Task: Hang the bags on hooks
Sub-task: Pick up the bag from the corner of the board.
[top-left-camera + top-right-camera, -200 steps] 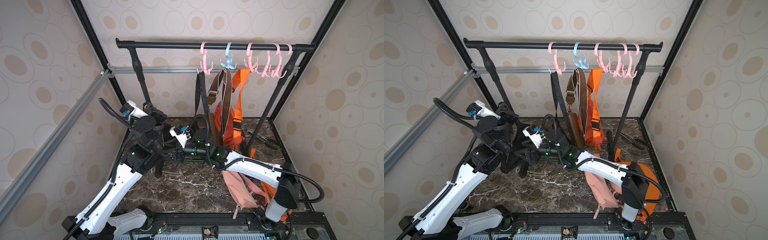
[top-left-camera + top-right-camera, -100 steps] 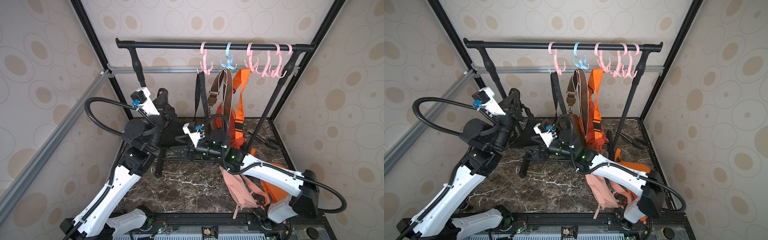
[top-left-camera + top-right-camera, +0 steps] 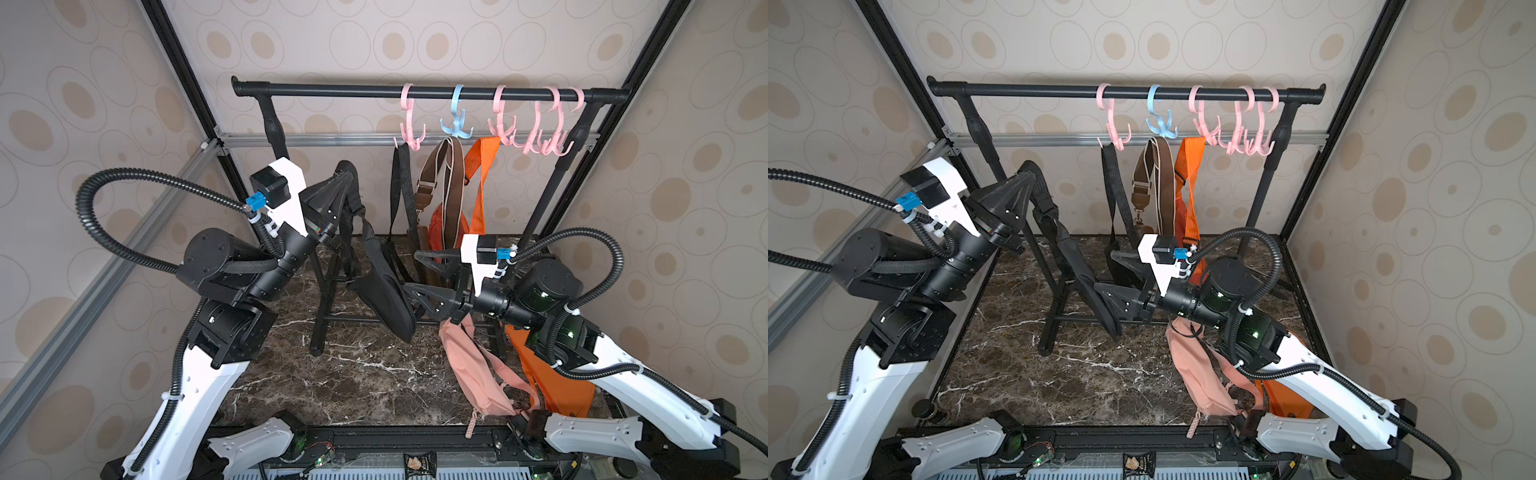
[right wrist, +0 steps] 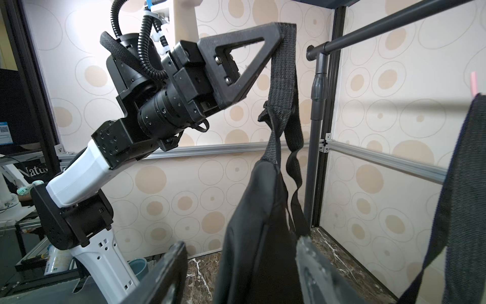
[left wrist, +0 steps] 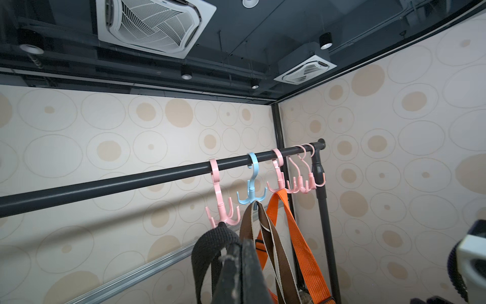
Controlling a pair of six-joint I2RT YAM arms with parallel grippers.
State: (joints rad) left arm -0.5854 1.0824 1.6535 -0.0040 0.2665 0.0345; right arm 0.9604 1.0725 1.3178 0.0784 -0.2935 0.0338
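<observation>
In both top views my left gripper [image 3: 347,166] [image 3: 1027,166] is raised left of the hooks and shut on the black bag's strap [image 3: 353,199]. The black bag [image 3: 386,291] [image 3: 1096,299] dangles from it above the marble floor. My right gripper [image 3: 411,270] [image 3: 1106,271] is open, its fingers on either side of the bag's body [image 4: 257,223]. In the left wrist view the strap loop [image 5: 210,237] sits just under the leftmost pink hook [image 5: 223,208]. That hook [image 3: 411,133] carries another black strap.
The black rail [image 3: 332,89] also holds a blue hook [image 3: 457,124] with a brown strap, a pink hook [image 3: 500,124] with an orange strap, and bare pink hooks [image 3: 548,141]. A pink bag [image 3: 478,374] and an orange bag [image 3: 552,382] lie at the right. Rack legs [image 3: 324,299] stand mid-floor.
My left gripper has risen further, to near hook height, lifting the black bag by its strap. The right gripper drew back to the right, staying open at the bag's body.
</observation>
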